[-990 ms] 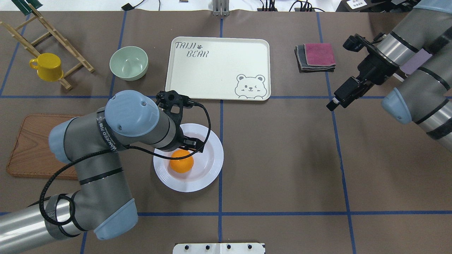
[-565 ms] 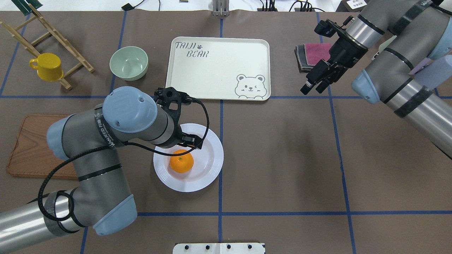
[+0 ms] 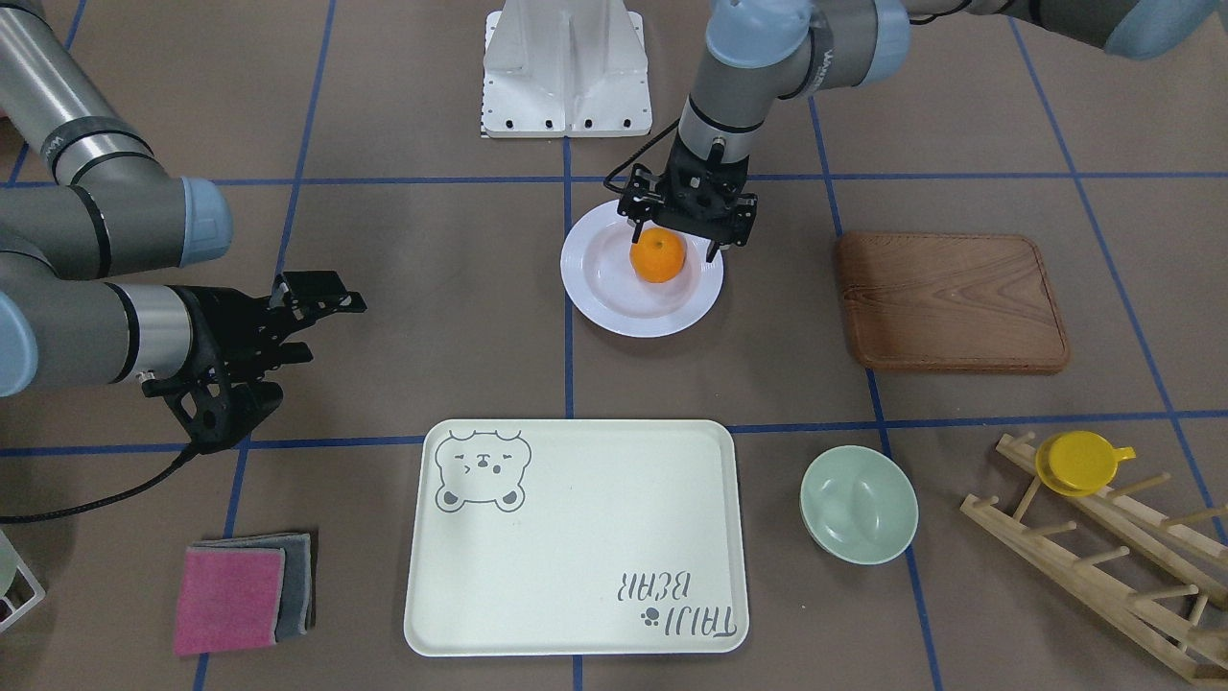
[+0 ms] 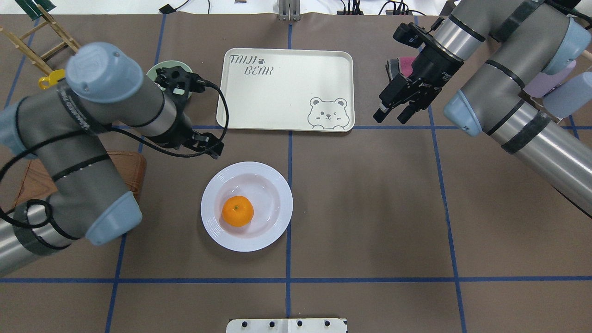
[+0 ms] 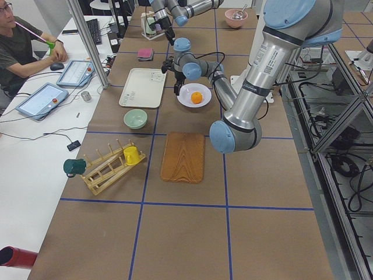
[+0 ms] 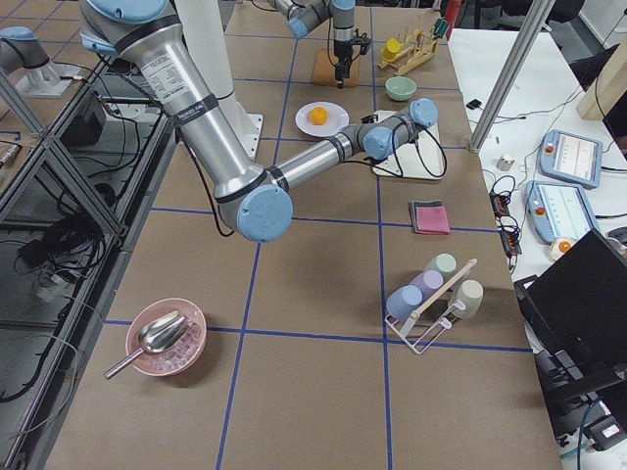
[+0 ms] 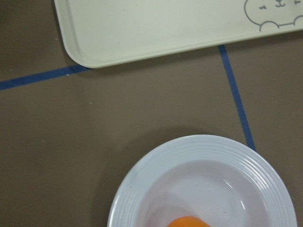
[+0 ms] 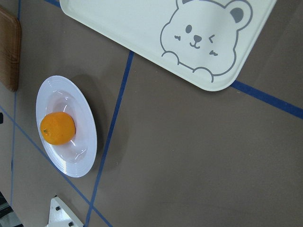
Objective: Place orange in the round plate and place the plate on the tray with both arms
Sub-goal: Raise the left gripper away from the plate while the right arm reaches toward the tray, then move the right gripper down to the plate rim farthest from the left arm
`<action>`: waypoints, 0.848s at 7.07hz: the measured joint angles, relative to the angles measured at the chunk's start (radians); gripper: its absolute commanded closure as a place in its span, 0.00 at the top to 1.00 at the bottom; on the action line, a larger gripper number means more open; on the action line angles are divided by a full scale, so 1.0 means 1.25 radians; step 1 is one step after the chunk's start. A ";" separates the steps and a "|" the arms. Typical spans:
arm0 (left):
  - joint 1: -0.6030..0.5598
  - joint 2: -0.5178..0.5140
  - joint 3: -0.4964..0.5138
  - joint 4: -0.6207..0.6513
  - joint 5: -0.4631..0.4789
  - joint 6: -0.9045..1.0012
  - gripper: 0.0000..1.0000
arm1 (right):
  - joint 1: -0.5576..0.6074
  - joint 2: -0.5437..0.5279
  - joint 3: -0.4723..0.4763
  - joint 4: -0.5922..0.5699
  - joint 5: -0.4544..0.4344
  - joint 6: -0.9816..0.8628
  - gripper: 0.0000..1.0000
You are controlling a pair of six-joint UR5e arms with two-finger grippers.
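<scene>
- Sitting in the glossy white, ridged-rim round plate [image 4: 276, 229]: bright orange [image 4: 237, 211], stem dimple up; plate on the table, clear of tray [image 4: 286, 88]
- left gripper [image 3: 673, 248] spread, above plate's edge; right gripper [image 4: 389, 119] spread, beside tray

Left arm [image 4: 106, 111] is bending sharply at the elbow, with its wrist directed downward. Left gripper [image 4: 212, 144] is hanging raised, jaws spread wide, gripping nothing. Right arm [image 4: 532, 134] is extending inward, its forearm sloping down. Right gripper [image 4: 389, 118] is pointing downward with fingers parted, likewise empty.
</scene>
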 measured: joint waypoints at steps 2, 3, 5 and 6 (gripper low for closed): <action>-0.086 0.049 0.003 0.000 -0.051 0.116 0.98 | -0.016 0.021 0.003 0.001 0.000 0.024 1.00; -0.108 0.063 0.004 -0.001 -0.057 0.148 0.98 | -0.025 0.030 0.002 0.001 0.000 0.027 1.00; -0.124 0.083 0.002 -0.002 -0.064 0.172 0.98 | -0.069 0.019 0.005 0.005 -0.001 0.034 1.00; -0.128 0.089 0.002 -0.003 -0.070 0.175 0.98 | -0.092 -0.012 0.005 0.026 -0.002 0.039 1.00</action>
